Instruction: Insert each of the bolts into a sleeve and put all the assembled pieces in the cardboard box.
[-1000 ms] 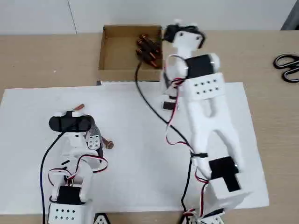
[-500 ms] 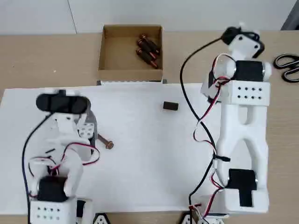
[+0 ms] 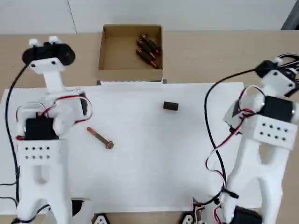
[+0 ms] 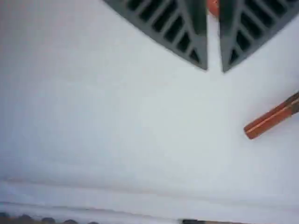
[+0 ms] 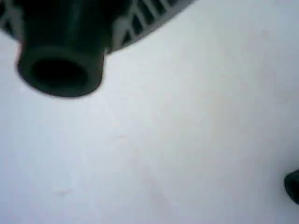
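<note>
**Two bolts and one sleeve loose on the sheet**

- Left gripper [image 4: 214, 65]: fingers nearly together with a thin slit between them and nothing at the tips. It hangs over the white paper sheet [image 3: 154, 177], close to the bolts' plain ends.
- Right gripper [image 5: 140, 21]: cannot tell whether apart or together. A black tube [image 5: 60, 63], open end showing, sits against it above the sheet.
- One bolt: flat on the sheet's left half, about mid-depth, head toward the near edge.
- Sleeve [image 3: 170, 106]: black, near the sheet's middle toward the far edge, well apart from the bolts.
- Cardboard box [image 3: 114, 56]: on the bench [image 3: 210, 56], just beyond the sheet's far edge. The assembled pieces [image 3: 148, 50] lie in its right side.
- Scissors [image 3: 290, 58]: at the bench's right edge, toward the far side.
</note>
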